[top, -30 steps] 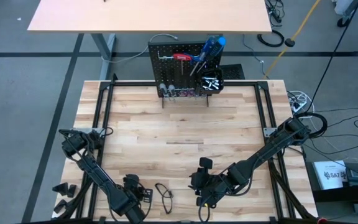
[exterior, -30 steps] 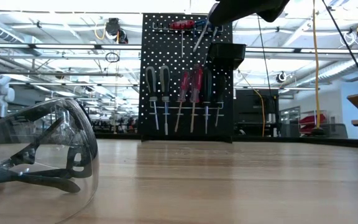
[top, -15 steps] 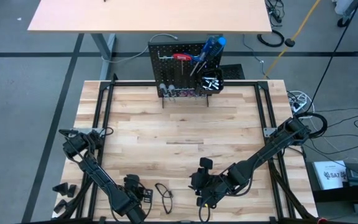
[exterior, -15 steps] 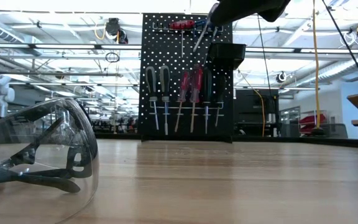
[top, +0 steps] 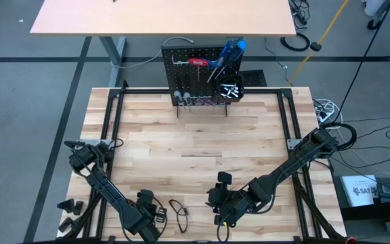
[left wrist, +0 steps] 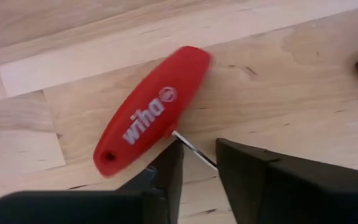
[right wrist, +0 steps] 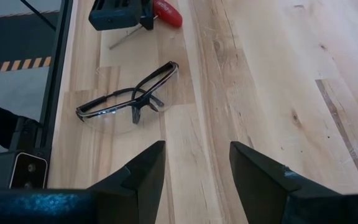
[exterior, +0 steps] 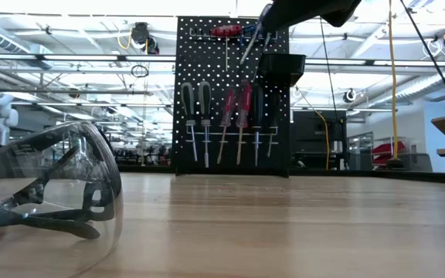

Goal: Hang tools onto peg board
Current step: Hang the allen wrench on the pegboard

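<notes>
A red T-handle tool (left wrist: 151,112) marked "wiha" lies flat on the wooden table near its near edge. Its thin metal shaft (left wrist: 194,148) runs back between the fingers of my left gripper (left wrist: 199,149), which is open and low over it, one finger on each side. The right wrist view shows that gripper (right wrist: 120,12) with the red handle (right wrist: 168,14) beside it. My right gripper (right wrist: 197,168) is open and hovers over bare table farther right (top: 221,203). The peg board (top: 202,68) stands at the far edge, with screwdrivers (exterior: 226,120) hanging on it in a row.
Clear safety glasses (right wrist: 129,99) lie on the table between the two grippers, close to the near edge (top: 179,210). A small black bin (exterior: 282,66) with tools in it hangs on the peg board's upper right. The table's middle (top: 195,146) is bare wood.
</notes>
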Tool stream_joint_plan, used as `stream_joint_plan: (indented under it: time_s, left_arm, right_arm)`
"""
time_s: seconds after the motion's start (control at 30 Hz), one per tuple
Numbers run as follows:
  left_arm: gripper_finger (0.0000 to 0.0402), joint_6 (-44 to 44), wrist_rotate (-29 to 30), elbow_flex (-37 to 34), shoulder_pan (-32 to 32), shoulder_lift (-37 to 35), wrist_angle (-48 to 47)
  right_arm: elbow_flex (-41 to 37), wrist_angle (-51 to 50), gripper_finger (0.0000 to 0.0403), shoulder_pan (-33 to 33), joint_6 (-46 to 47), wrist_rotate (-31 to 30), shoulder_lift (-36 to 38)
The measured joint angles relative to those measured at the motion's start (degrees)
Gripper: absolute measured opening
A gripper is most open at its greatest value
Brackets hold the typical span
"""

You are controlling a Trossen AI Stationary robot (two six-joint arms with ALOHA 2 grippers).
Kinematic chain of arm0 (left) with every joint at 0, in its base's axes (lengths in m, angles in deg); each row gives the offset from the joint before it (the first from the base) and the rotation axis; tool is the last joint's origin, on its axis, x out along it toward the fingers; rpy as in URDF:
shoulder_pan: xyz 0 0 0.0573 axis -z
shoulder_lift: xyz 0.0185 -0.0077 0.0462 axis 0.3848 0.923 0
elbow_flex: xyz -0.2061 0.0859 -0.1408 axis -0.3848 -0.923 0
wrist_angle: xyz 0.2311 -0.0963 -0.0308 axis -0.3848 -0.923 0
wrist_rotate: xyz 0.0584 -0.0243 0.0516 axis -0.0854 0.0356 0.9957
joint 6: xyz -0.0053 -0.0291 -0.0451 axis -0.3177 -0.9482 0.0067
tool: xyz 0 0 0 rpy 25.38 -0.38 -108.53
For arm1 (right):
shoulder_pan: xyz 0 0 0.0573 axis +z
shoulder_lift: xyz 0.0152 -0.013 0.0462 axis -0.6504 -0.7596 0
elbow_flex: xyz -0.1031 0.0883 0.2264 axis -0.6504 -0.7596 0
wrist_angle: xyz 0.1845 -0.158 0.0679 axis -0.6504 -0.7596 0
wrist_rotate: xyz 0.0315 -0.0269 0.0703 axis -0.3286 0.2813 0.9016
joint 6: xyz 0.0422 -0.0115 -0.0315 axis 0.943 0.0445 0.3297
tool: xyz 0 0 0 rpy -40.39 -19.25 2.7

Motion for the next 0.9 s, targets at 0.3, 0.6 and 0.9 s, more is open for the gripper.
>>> stream_joint_plan:
  time_s: [0.3, 0.6, 0.9]
  left_arm:
    - [0.0008, 2.74, 0.33, -0.09, 0.07, -0.20, -0.62]
    - [0.0011, 5.88, 1.08, -0.09, 0.11, -0.20, -0.62]
    - [0.0025, 9.02, 1.19, -0.09, 0.11, -0.20, -0.69]
  right_arm:
    - [0.01, 0.01, 0.0171, 0.04, 0.01, -0.02, -0.02]
    - [0.02, 0.01, 0.0171, 0.02, 0.00, -0.02, -0.02]
    - [0.02, 0.02, 0.0171, 0.02, 0.02, -0.02, -0.02]
